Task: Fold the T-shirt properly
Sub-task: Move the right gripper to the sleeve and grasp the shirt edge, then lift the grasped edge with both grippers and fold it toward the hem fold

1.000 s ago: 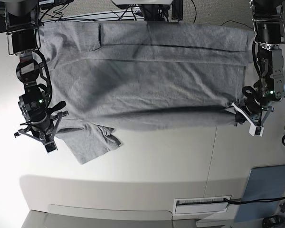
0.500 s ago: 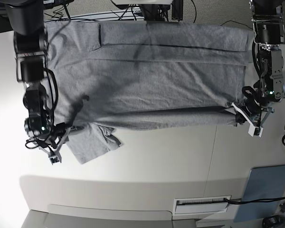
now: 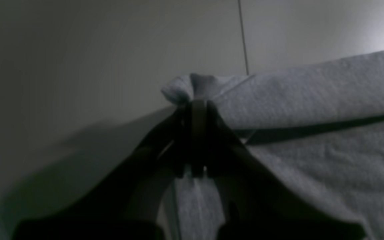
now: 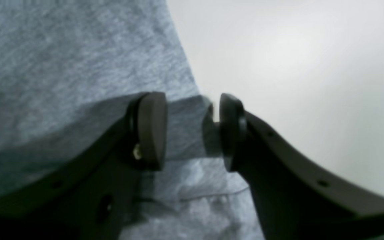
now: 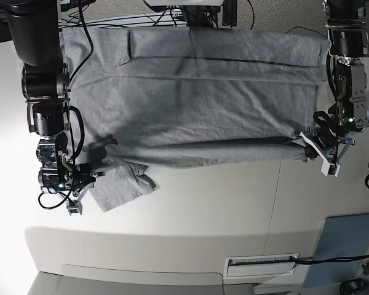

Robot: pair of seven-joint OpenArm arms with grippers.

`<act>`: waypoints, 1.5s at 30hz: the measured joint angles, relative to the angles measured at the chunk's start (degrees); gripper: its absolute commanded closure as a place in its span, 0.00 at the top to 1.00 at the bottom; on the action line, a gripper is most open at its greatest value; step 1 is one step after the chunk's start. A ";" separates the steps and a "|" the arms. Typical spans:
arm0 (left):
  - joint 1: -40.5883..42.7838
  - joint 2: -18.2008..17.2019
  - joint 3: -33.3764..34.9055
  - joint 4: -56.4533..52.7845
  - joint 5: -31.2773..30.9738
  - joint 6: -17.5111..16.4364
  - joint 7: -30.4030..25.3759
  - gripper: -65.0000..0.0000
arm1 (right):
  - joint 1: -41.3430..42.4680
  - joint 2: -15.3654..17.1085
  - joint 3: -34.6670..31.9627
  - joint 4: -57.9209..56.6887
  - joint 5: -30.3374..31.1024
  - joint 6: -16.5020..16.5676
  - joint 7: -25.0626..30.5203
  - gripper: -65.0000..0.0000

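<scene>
Base view: left pincer (image 5: 323,155) pinching the T-shirt (image 5: 197,98) corner — right pincer (image 4: 190,130) spread over its sleeve.

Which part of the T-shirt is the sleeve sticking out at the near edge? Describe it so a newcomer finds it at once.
Start from the big grey T-shirt spread across the white table. Follow its near folded edge toward the right gripper, whose jaws stand open. The sleeve is the one loose flap lying past that straight edge, angled and crumpled.
</scene>
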 measured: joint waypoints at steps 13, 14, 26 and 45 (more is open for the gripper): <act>0.15 0.00 0.00 0.00 0.00 0.00 0.35 0.00 | -0.83 0.04 0.04 -0.22 3.96 0.87 5.68 0.00; 0.15 0.00 0.00 0.00 0.00 0.00 0.35 0.00 | -0.92 0.02 0.04 -0.22 3.96 0.87 6.21 0.00; 0.61 0.02 0.04 0.00 0.02 0.00 0.33 0.00 | -7.61 5.44 -0.17 21.29 3.96 1.31 -0.35 0.00; 4.96 -0.15 0.00 8.17 -0.15 0.00 3.10 0.00 | -43.19 11.87 12.20 69.09 -3.80 -6.10 -6.27 0.00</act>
